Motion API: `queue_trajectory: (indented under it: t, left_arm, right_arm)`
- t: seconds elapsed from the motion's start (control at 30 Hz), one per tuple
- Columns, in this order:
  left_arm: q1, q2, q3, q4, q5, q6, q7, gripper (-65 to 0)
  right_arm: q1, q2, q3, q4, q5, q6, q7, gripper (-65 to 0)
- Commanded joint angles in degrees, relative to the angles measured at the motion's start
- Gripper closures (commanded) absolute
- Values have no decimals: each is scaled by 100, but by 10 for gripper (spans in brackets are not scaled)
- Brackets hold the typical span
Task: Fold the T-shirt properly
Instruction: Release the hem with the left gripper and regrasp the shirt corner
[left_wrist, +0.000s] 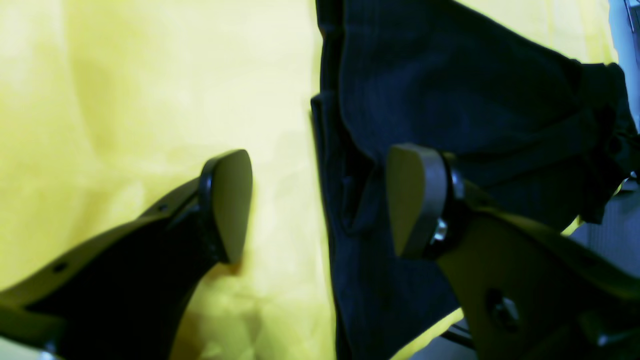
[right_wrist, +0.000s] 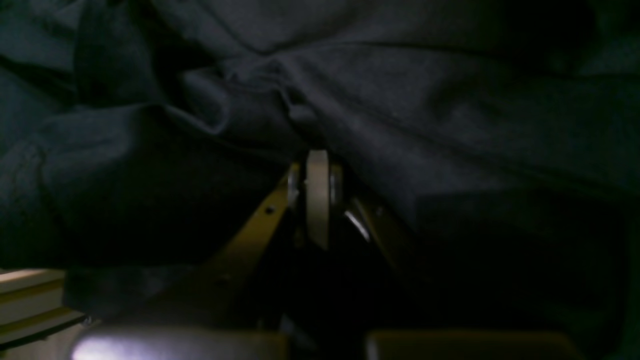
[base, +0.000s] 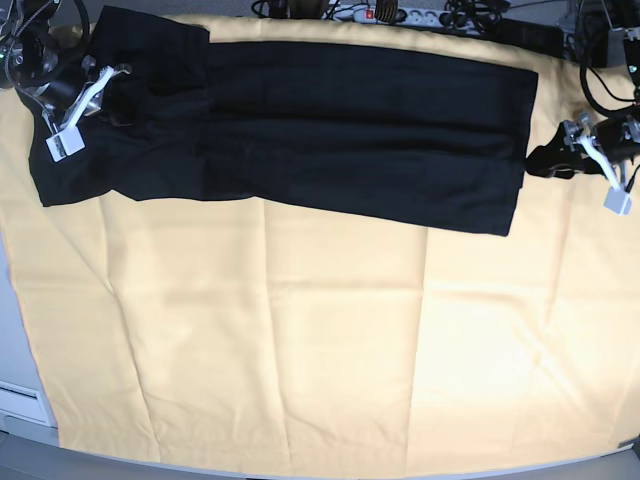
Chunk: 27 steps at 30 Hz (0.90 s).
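Left gripper (left_wrist: 320, 202): jaws spread wide, holding nothing. One fingertip (left_wrist: 230, 200) over the yellow cloth (left_wrist: 125, 100); the other over the edge of the black T-shirt (left_wrist: 450, 90)

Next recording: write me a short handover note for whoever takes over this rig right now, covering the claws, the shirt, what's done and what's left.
Left claw: open, holding nothing, poised at the T-shirt edge.
Right claw: shut, black fabric bunched at its tips; looks pinched.
T-shirt: long dark band across the far part of the yellow cloth, folded lengthwise; sleeve end near the right claw sticks out wider.
Left: probably tidy that end, then fold the band across.
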Motion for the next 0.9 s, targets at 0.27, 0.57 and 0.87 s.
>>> queue_trajectory:
  t: [0.27, 0.57, 0.87]
  left_arm:
    - [-234, -120, -68, 83, -330, -625, -92, -434]
    - [-1143, -111, -76, 83, 289, -656, -667, -434]
    - [-1309, 61, 581, 76, 1333, -643, -1384, -434]
  right_arm:
    - [11, 83, 37, 55, 61, -7, 103, 0]
    - [11, 83, 37, 55, 59, -7, 98, 0]
    - [11, 83, 37, 55, 61, -7, 101, 0]
